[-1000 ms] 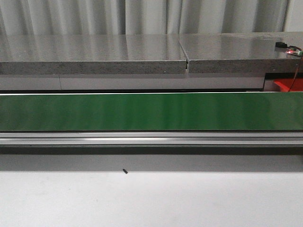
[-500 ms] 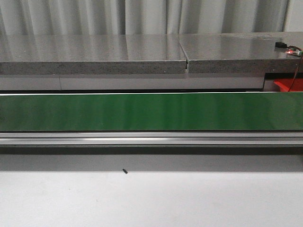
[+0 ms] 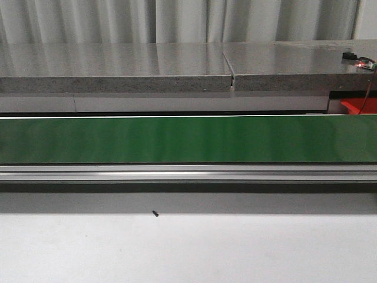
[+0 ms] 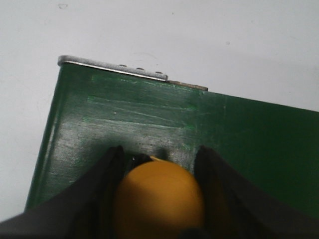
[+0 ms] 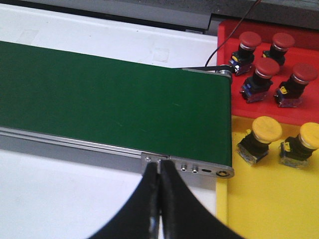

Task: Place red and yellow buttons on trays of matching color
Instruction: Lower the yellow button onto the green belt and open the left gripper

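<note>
Plain dark green conveyor belt [image 3: 188, 139], scuffed paler near its end, silver metal along the edges. Yellow button [image 4: 159, 199] between black fingers [image 4: 107, 189]. Red tray [image 5: 264, 59] carrying four red-capped buttons [image 5: 266, 67] on black bodies. Yellow tray [image 5: 269, 199] with two yellow-capped buttons [image 5: 266, 128]. Speckled grey stone counter [image 3: 118, 65]. White table [image 3: 188, 247]. Black right gripper [image 5: 158, 172].

green conveyor belt [image 3: 188, 139], grey stone counter [image 3: 118, 66]

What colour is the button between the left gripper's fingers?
Yellow button, seen best in the left wrist view.
</note>
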You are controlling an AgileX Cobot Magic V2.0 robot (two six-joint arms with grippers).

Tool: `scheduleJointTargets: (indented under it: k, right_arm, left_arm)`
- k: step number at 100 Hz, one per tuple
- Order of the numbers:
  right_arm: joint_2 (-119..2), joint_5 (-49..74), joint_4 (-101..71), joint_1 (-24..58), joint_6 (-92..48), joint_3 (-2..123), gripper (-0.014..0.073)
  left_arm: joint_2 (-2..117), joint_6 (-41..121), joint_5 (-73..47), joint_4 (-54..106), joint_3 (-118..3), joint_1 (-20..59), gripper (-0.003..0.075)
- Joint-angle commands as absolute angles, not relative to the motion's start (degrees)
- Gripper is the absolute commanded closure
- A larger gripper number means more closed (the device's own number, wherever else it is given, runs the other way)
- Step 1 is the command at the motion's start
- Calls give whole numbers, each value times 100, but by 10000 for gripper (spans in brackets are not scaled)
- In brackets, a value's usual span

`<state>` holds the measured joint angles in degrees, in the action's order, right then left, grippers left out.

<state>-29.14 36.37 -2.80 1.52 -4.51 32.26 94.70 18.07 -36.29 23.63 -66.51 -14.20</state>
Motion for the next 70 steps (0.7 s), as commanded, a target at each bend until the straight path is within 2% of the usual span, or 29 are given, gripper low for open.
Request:
scheduleJointTargets:
  k: [1,18,25,35,47,52,59,70]
  right_arm:
    - [-2926,3275,-237,104,-472,3372,662]
    - [-2926,3275,-237,104,-472,3372,662]
    - [-2926,3275,-237,104,-472,3372,662]
    - [-2926,3275,-237,104,-472,3372,662]
    - [-2926,3275,-237,104,-472,3372,662]
    - [-2926,3275,-237,104,-472,3372,662]
    - [-2926,3275,-237,104,-472,3372,662]
    - [-2926,3275,-237,104,-472,3372,662]
  left_arm:
    - [9251,1805,-3273,2477,-6666,-1387,584]
    - [9251,1805,-3200,2477,-6545,-1387,581]
    - [9251,1805,-3200,2477,-6545,-1372,556]
    - [9251,1805,-3200,2477,-6545,-1333,437]
    - [9251,1805,-3140,2501,-6545,-1226,230]
    - [9239,1805,-3056,2501,-6545,-1145,169]
    - [9229,1819,-2932,2501,-6545,-1023,121]
    - [9166,1819,-2773,2501,-6580,-841,113]
